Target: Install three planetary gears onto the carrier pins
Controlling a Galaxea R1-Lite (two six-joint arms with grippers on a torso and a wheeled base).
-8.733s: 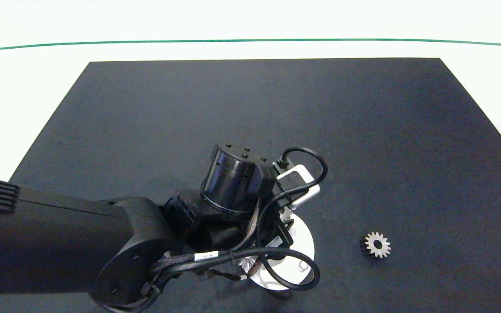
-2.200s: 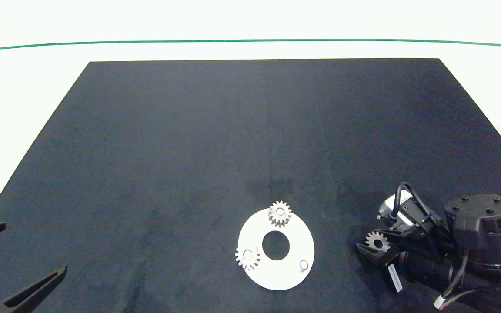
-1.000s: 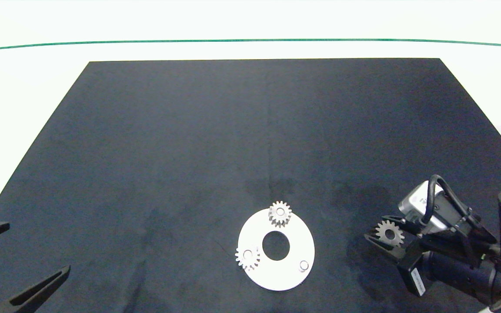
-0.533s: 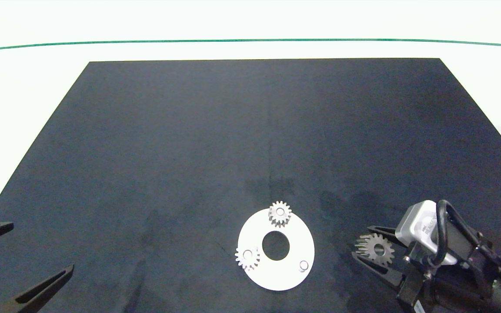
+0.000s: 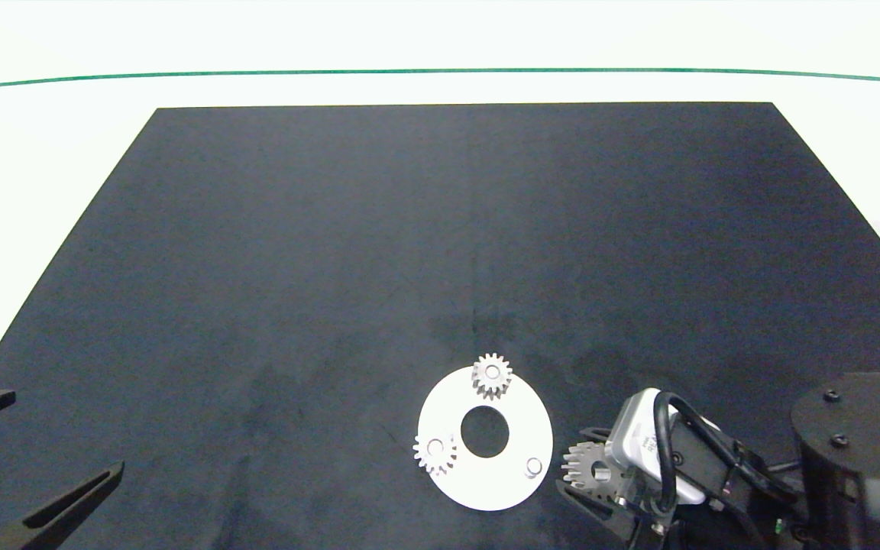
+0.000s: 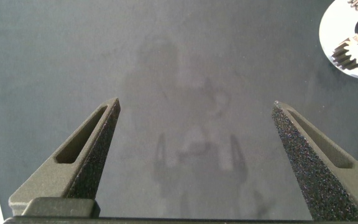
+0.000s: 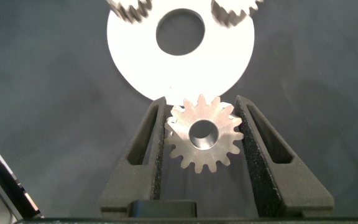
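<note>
My left gripper (image 5: 16, 466) is idling at the near left corner of the black mat (image 5: 333, 229), fingers spread wide over bare cloth; its wrist camera is catching only an edge of the white carrier disc (image 6: 347, 37). From above, two planetary gears are sitting on the disc (image 5: 509, 489), one at the far pin (image 5: 492, 375), one at the near-left pin (image 5: 434, 453); the third pin (image 5: 533, 465) is standing bare at the near right. My right gripper (image 7: 202, 134) is clamping the third gear (image 7: 204, 132) flat between its pads; its wrist view is showing this gear just at the disc's (image 7: 180, 74) rim. The mat is lying open beyond the disc.
</note>
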